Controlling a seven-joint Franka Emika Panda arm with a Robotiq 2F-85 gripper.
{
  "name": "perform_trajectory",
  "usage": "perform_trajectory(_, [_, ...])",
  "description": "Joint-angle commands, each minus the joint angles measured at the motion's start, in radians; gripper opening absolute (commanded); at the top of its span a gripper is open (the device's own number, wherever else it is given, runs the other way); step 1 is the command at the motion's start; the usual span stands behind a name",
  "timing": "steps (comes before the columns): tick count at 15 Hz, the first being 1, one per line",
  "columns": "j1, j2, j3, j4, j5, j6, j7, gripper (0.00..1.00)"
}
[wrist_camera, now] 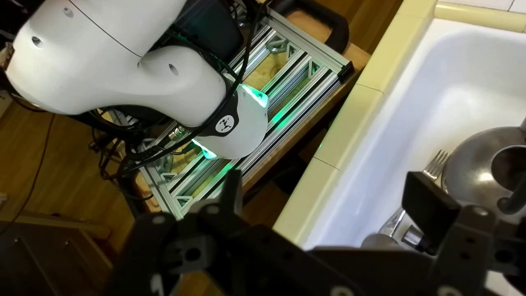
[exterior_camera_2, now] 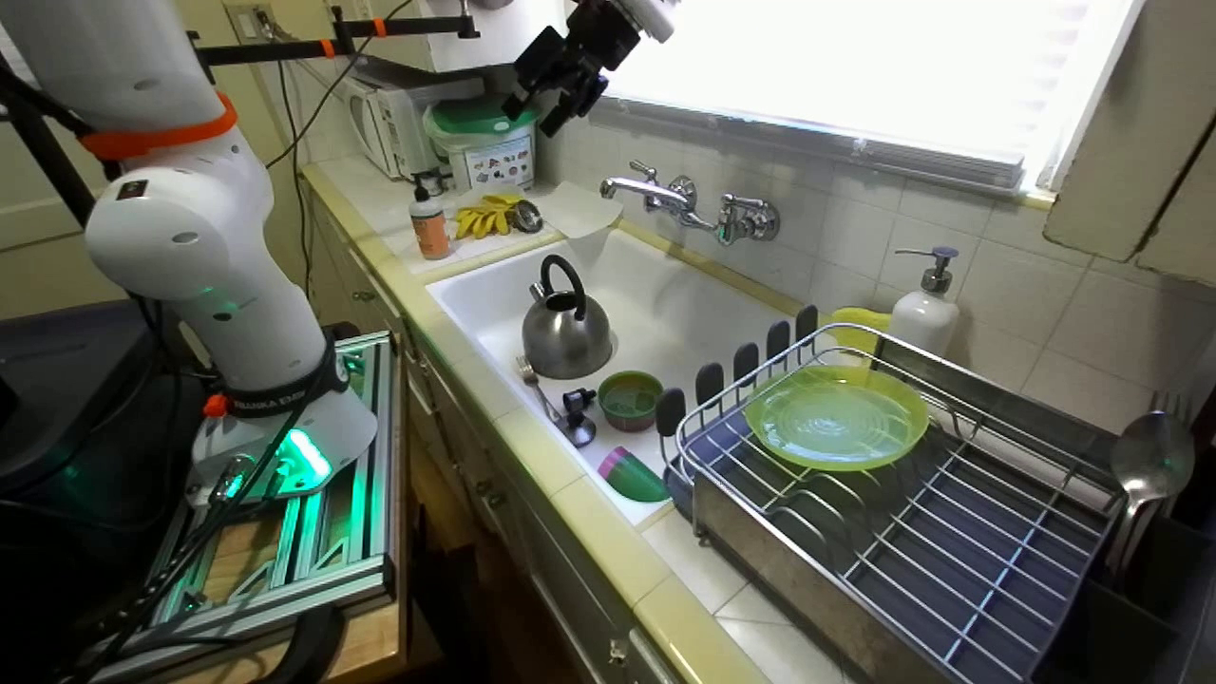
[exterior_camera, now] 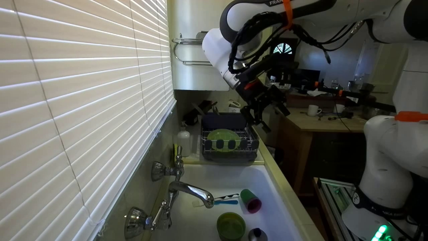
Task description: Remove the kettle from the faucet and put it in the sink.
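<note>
The silver kettle [exterior_camera_2: 565, 340] with a black arched handle stands upright in the white sink [exterior_camera_2: 679, 304], away from the faucet [exterior_camera_2: 655, 192]. Part of the kettle shows at the right edge of the wrist view [wrist_camera: 468, 164]. It is out of view where the sink [exterior_camera: 284, 214] and the chrome faucet [exterior_camera: 192, 191] are seen lengthwise. My gripper [exterior_camera_2: 532, 116] is high above the counter, apart from the kettle and the faucet. It also shows in an exterior view [exterior_camera: 276, 121]. In the wrist view my gripper [wrist_camera: 330, 181] has its fingers wide apart with nothing between them.
A green bowl [exterior_camera_2: 631, 401], a green and pink cup [exterior_camera_2: 635, 478], a fork [exterior_camera_2: 541, 391] and a black-and-silver item [exterior_camera_2: 578, 416] lie in the sink. The dish rack [exterior_camera_2: 912, 541] with a green plate [exterior_camera_2: 836, 418] borders it. A soap bottle [exterior_camera_2: 430, 233] stands on the counter.
</note>
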Motion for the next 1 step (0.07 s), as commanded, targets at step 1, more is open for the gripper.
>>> perform_trajectory(1, [-0.012, 0.001, 0.012, 0.002, 0.0, -0.002, 0.0, 1.0])
